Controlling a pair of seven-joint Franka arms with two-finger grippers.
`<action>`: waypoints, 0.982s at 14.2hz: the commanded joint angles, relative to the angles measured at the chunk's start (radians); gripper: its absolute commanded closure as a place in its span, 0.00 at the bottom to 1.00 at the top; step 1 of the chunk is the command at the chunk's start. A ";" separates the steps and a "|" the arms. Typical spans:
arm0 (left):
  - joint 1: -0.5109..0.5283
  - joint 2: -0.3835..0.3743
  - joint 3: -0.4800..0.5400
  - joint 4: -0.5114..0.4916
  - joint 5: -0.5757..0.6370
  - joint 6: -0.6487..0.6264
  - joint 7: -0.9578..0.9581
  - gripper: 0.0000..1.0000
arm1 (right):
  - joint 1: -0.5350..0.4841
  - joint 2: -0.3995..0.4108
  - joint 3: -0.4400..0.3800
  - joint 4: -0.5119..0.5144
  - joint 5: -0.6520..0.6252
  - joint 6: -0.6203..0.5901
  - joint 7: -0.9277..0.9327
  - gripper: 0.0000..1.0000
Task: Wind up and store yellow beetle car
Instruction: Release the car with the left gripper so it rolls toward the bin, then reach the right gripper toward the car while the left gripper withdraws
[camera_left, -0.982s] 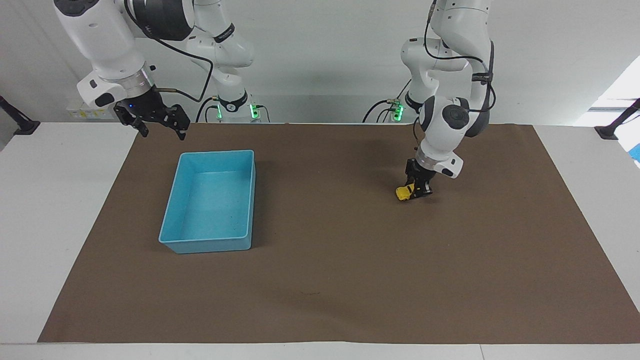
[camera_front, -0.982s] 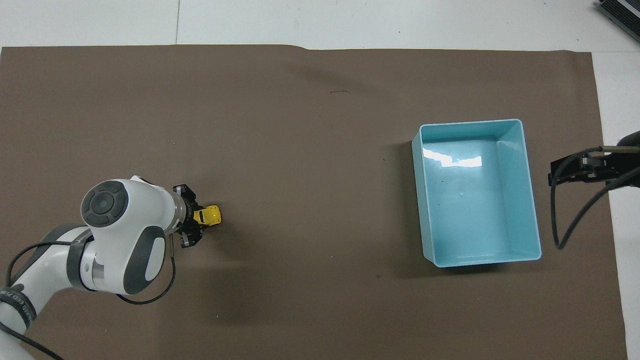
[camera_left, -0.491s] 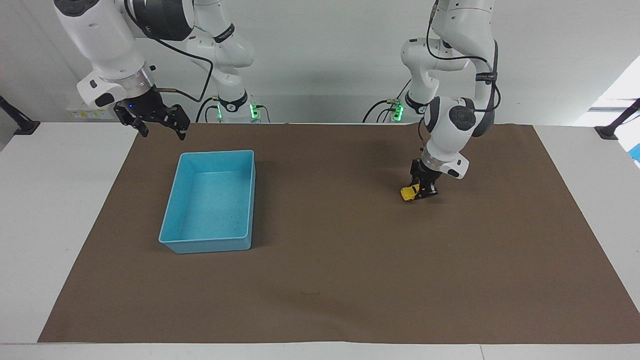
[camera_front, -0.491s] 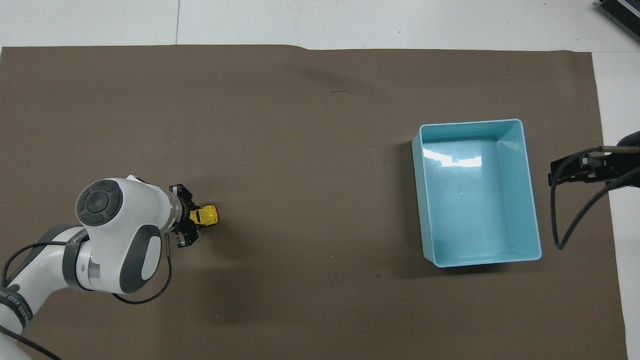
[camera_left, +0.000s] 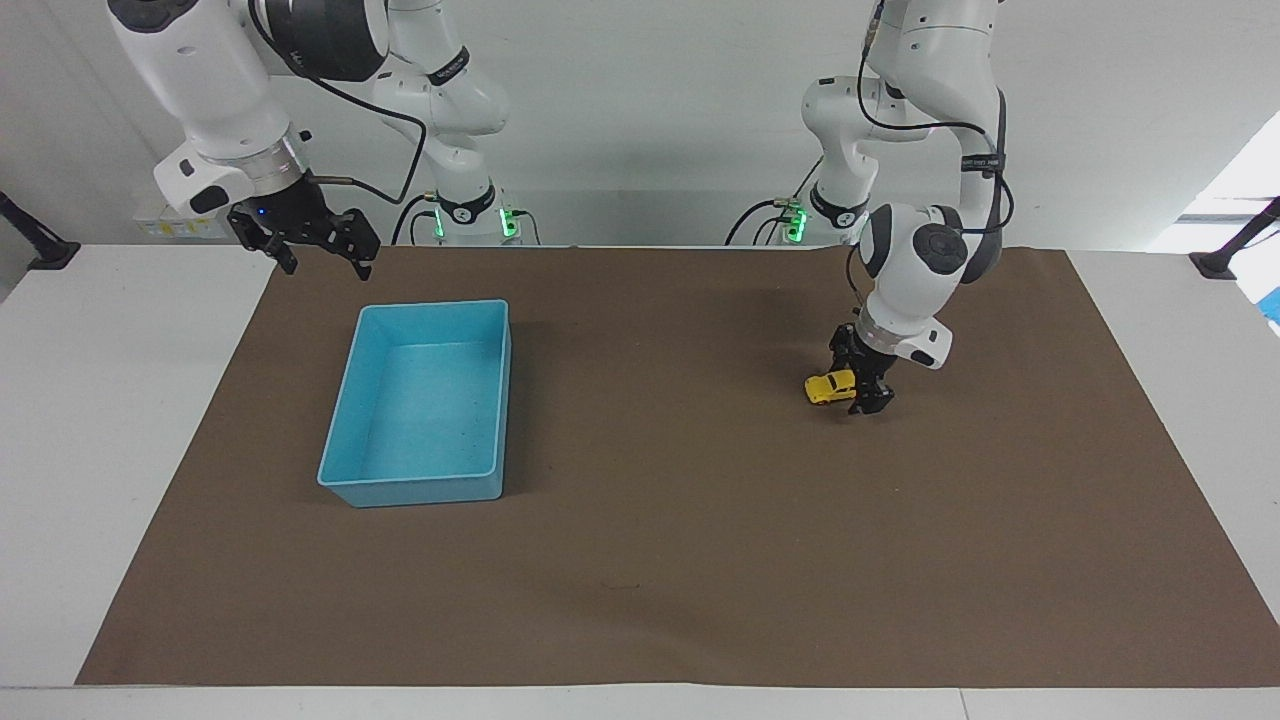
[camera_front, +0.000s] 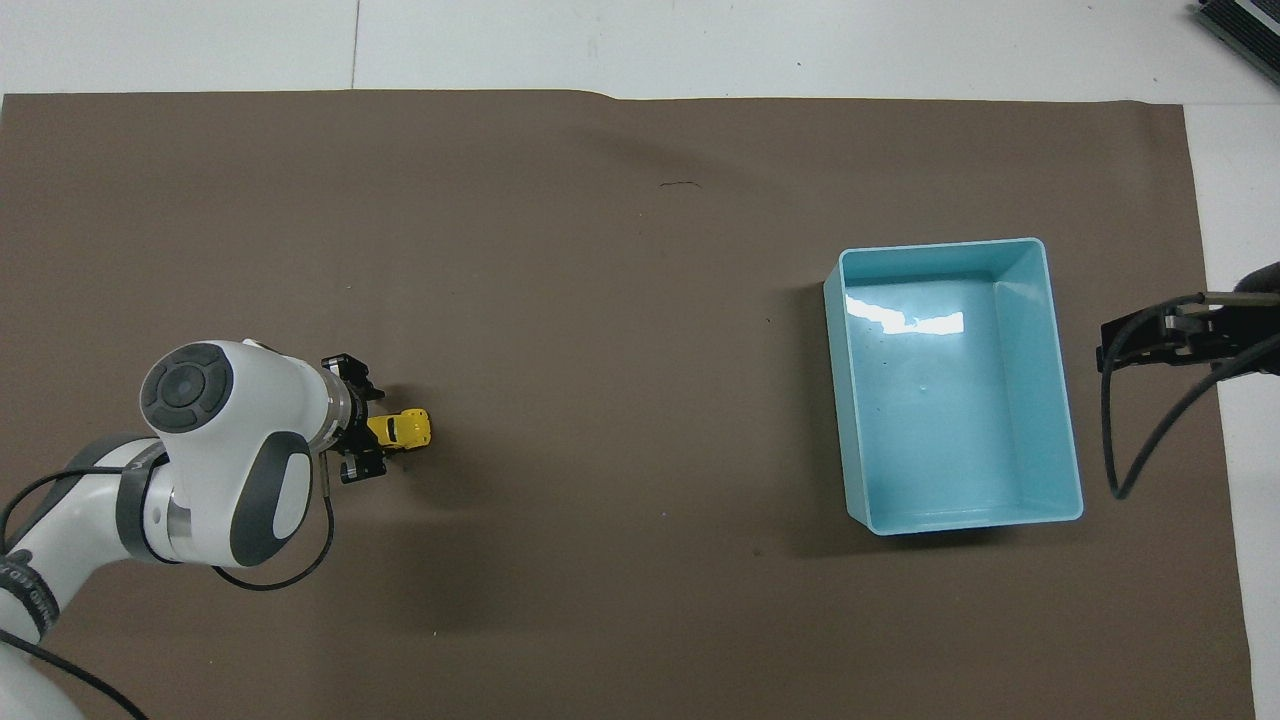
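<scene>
**Left gripper lets go of the wound-back car**

The brown mat (camera_left: 640, 560) covers most of the table, and on it, toward the right arm's end, sits the light blue bin (camera_left: 345, 400), with nothing showing inside. Above the mat's edge near that bin the right gripper (camera_left: 318, 250) hangs in the air with its fingers apart, waiting.

Down at the left arm's end, the left gripper (camera_left: 866, 390) is low over the mat. A second ago it was clamped on the yellow beetle car (camera_left: 831, 386) and dragging it along the mat away from the bin; now its fingers have sprung apart, and the car sits level on its wheels between them, nose toward the bin.

To my eye that is the wind-up stroke ending: pulled back, then released. If the spring took, the little car should run across the mat toward the bin. It is well apart from the bin, so storing it is not yet done.
</scene>
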 joint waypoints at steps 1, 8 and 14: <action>0.012 0.012 -0.006 0.027 0.016 -0.033 0.004 0.00 | -0.016 -0.019 0.008 -0.018 0.020 -0.009 -0.005 0.00; 0.015 -0.020 -0.003 0.059 0.016 -0.067 0.012 0.00 | -0.016 -0.019 0.008 -0.018 0.020 -0.009 -0.003 0.00; 0.015 -0.020 -0.003 0.155 0.016 -0.128 0.015 0.00 | -0.008 -0.093 0.008 -0.153 0.026 0.104 0.006 0.00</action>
